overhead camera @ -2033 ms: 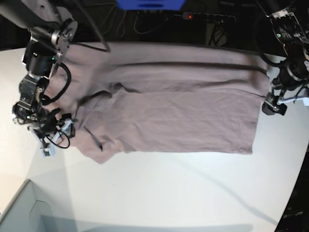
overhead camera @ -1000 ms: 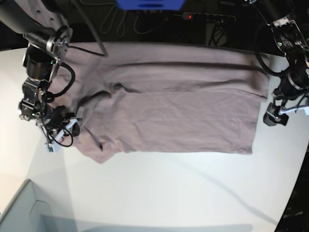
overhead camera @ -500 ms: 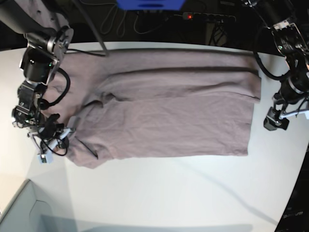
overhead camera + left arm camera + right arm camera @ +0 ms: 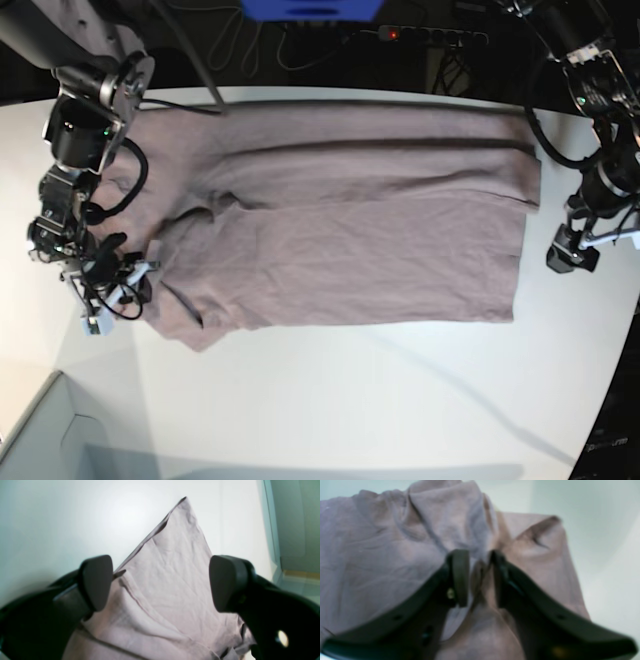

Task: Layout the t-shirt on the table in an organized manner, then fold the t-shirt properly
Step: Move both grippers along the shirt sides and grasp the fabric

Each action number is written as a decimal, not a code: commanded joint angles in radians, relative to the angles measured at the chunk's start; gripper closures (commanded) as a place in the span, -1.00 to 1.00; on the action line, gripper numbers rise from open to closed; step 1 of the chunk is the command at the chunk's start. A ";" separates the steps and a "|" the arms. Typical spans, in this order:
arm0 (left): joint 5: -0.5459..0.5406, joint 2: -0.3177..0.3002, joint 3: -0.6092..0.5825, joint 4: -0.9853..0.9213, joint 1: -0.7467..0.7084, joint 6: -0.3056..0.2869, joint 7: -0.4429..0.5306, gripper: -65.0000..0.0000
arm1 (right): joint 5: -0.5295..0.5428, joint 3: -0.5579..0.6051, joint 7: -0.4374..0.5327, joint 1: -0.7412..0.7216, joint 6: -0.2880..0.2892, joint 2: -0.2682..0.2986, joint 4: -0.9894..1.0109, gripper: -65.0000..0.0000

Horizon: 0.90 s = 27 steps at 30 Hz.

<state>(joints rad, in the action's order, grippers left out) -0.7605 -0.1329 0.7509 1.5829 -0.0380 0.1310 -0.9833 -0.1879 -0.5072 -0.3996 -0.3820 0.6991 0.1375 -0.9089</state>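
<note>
- On my right wrist feed everything is blurred; the right end effector [image 4: 476, 577] shows two dark fingers [image 4: 460, 577] set close together with a fold of cloth between them, and I cannot tell whether they are actually pinching it
- In the base view that end effector [image 4: 110, 285] sits at the shirt's left end, partly lost among its own cables, so the contact point is hard to make out
- The left end effector [image 4: 160, 582] has its jaws spread wide with nothing between them; from its wrist camera I look down over a corner of cloth lying flat below
- In the base view the left end effector [image 4: 572, 255] hangs just off the shirt's right edge, apart from the cloth
- The t-shirt [image 4: 350, 235] lies spread lengthwise across the far half of the table [image 4: 350, 400], its top edge meeting the table's rear rim; long creases run along its upper part and the left end is bunched and folded over
- I cannot read any writing or label; a blue object [image 4: 310, 8] is cut off at the top of the frame, beside a power strip [image 4: 425, 35] with a red light
- A pale grey-green box corner [image 4: 40, 440] is cut off at the lower left
</note>
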 commanded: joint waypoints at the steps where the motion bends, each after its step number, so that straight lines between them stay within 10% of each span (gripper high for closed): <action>1: -0.014 -0.015 0.002 0.015 0.011 0.000 0.008 -0.81 | 0.014 -0.001 0.021 -0.030 -0.001 0.011 -0.022 0.25; 6: -0.012 -0.015 0.002 0.015 0.011 0.000 0.008 -0.81 | 0.015 -0.008 0.031 -0.038 -0.001 0.041 -0.025 -0.21; 15: -0.006 -0.038 0.000 -0.055 0.085 0.000 0.010 -0.81 | 0.015 0.000 0.182 -0.130 -0.008 0.130 0.190 -0.22; 27: -0.006 -0.098 -0.004 -0.298 0.247 0.000 0.010 -0.81 | 0.012 0.002 0.497 -0.189 -0.249 0.173 0.451 -0.22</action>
<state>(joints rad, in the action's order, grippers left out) -0.7528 -0.2157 0.7448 1.2716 0.1917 0.1349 -0.9710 -0.1871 -0.5037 0.0666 -0.5423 0.4541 0.2955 -0.4438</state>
